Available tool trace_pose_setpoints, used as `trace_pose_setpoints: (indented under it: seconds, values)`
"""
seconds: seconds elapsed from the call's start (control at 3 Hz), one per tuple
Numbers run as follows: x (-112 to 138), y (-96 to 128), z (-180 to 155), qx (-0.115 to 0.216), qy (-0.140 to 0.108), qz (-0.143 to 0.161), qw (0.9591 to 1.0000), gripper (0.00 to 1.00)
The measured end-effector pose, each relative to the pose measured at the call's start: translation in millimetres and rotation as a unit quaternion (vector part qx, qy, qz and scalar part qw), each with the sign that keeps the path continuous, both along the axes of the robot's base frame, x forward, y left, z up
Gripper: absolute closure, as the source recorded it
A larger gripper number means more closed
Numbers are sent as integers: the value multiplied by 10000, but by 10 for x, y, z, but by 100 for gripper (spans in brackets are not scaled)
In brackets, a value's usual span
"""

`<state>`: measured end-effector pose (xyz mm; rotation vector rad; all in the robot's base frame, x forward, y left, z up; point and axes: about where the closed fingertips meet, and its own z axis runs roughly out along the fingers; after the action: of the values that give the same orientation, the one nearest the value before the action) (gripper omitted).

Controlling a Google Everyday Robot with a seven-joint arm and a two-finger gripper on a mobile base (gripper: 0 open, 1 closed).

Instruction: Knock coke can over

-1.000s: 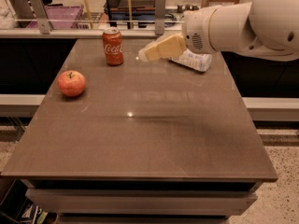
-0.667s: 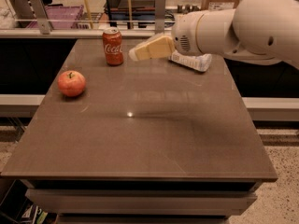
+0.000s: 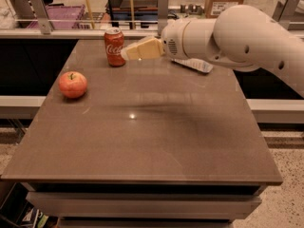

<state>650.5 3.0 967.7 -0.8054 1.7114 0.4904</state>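
The red coke can (image 3: pixel 114 46) stands upright near the far left of the brown table (image 3: pixel 142 127). My gripper (image 3: pixel 128 54), with cream-coloured fingers, reaches in from the right on the white arm (image 3: pixel 237 37). Its tips are in the air, nearer the camera than the can. The can's white script faces the camera.
A red apple (image 3: pixel 72 84) sits at the table's left edge, in front of the can. A white crumpled packet (image 3: pixel 194 64) lies at the far right, partly behind the arm. A rail and bins run behind the table's far edge.
The gripper has moved left across the far part of the table, closing the gap to the can. The can and the apple have not moved.
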Motion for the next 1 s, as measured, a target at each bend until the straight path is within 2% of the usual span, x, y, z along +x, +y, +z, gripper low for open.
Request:
trace_pose_setpoints:
  seconds: [0.33, 1.0]
  values:
    - [208, 118, -107, 73, 31, -50, 10000, 0]
    - [514, 373, -225, 224, -9, 120, 9997, 0]
